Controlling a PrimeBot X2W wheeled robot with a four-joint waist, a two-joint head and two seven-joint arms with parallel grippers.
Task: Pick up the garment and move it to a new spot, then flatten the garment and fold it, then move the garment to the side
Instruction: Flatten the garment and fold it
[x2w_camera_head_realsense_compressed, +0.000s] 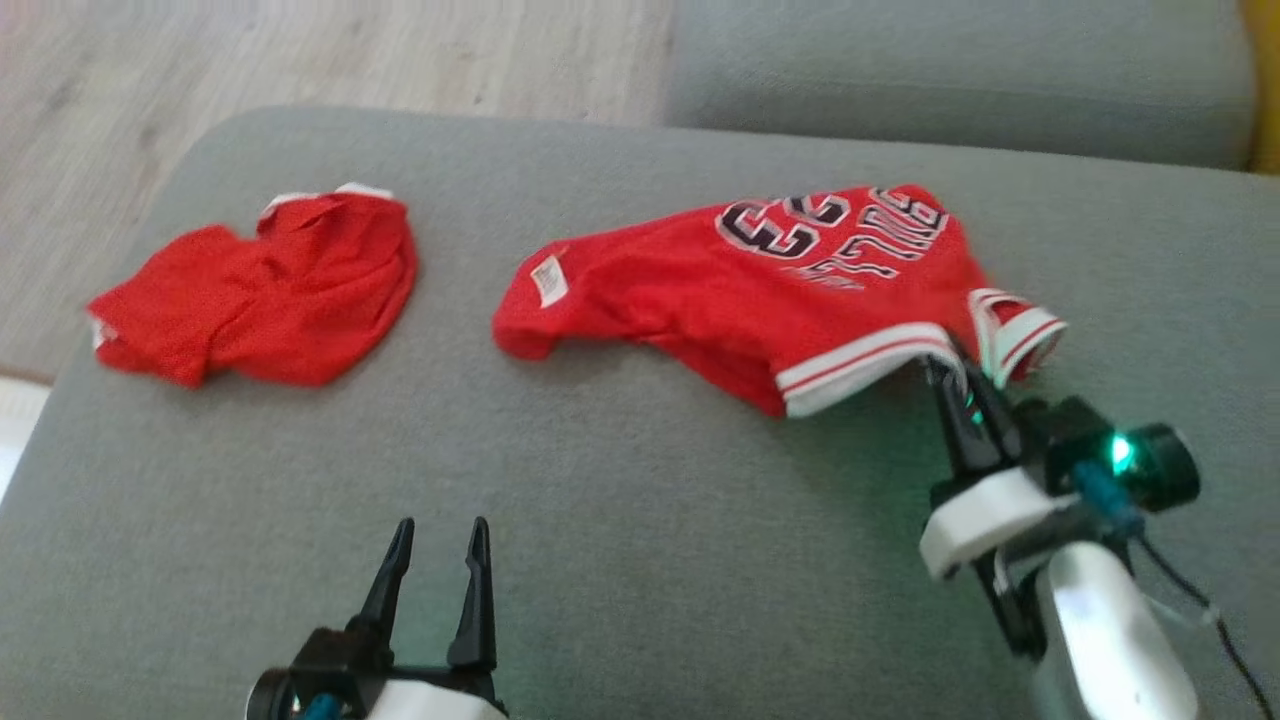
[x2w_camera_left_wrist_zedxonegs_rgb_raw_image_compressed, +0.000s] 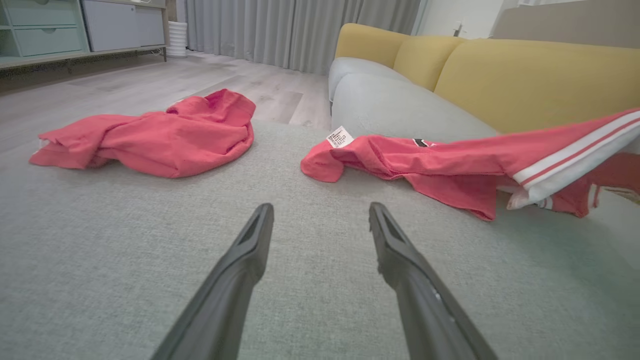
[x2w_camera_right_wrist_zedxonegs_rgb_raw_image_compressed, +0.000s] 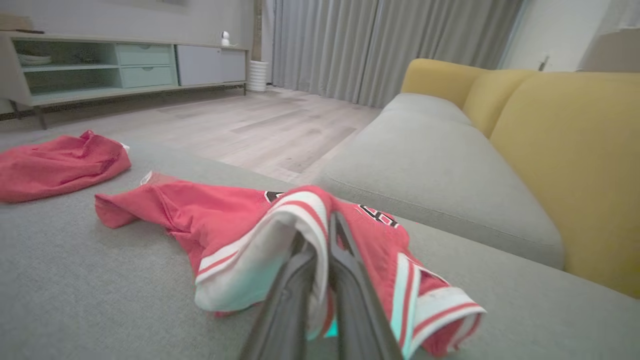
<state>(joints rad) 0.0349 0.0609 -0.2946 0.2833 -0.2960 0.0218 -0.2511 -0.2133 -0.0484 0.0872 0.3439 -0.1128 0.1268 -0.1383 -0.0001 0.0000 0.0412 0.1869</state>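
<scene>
Two fingers of the right hand (x2w_camera_head_realsense_compressed: 940, 368) pinch the striped hem (x2w_camera_head_realsense_compressed: 860, 362) of the red jersey (x2w_camera_head_realsense_compressed: 740, 290), lying toward the right of the grey cushion (x2w_camera_head_realsense_compressed: 640, 520); the left hand (x2w_camera_head_realsense_compressed: 441, 528) hangs open, empty. So thin an edge grip may slip once the jersey lifts.
</scene>
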